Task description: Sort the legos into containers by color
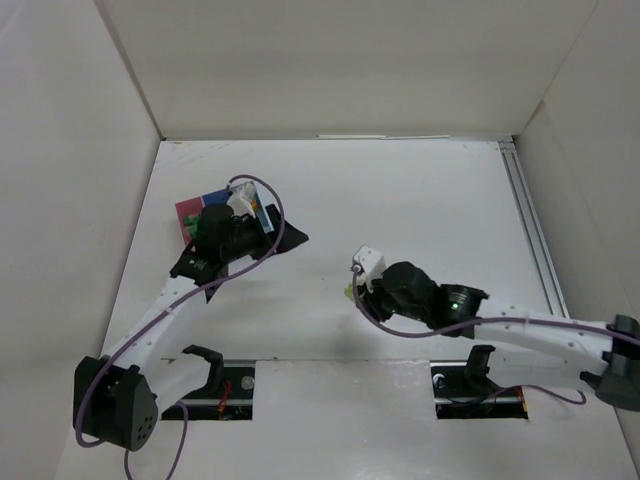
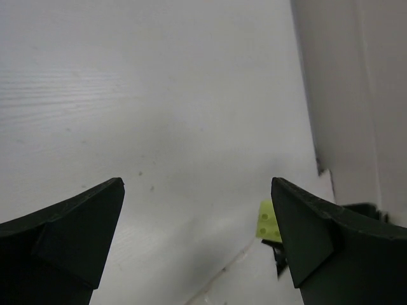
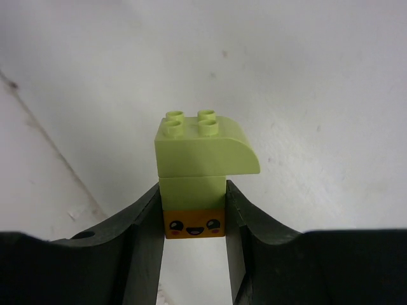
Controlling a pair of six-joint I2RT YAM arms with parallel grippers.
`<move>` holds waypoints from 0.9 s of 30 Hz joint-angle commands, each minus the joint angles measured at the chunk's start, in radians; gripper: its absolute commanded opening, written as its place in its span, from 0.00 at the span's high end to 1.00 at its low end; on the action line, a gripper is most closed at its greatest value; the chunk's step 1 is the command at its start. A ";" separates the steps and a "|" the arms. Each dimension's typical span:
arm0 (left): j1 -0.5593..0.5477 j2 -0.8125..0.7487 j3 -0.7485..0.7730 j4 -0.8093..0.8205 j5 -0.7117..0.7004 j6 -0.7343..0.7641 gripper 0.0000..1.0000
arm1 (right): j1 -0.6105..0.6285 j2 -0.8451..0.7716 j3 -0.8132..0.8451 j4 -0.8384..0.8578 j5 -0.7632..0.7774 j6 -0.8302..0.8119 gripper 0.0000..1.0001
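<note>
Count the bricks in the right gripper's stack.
3: curved light-green brick on top, plain light-green brick under it, orange face brick lowest, between the jaws. Others may be hidden below.

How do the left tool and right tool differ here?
The left tool is wide open and empty; the right tool grips a light green brick stack with an orange smiley base. The left hangs by the boxes, the right over the table. Both have black fingers.
</note>
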 commanded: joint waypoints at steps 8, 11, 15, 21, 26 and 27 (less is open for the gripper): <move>-0.170 0.090 -0.103 0.440 0.568 -0.028 0.00 | 0.006 -0.289 0.015 0.185 -0.233 -0.348 0.94; -0.192 0.079 -0.085 0.485 0.568 -0.041 0.00 | 0.006 -0.244 0.039 0.165 -0.245 -0.387 0.97; -0.203 0.070 -0.059 0.497 0.531 -0.053 0.00 | 0.006 -0.208 0.062 0.165 -0.226 -0.411 0.98; -0.250 0.079 -0.035 0.497 0.520 -0.053 0.00 | 0.006 -0.189 0.082 0.183 -0.198 -0.421 0.98; -0.250 0.137 -0.035 0.497 0.520 -0.053 0.00 | 0.006 -0.189 0.100 0.193 -0.172 -0.445 0.99; -0.259 0.137 -0.035 0.497 0.520 -0.053 0.00 | 0.006 -0.189 0.101 0.193 -0.182 -0.445 0.99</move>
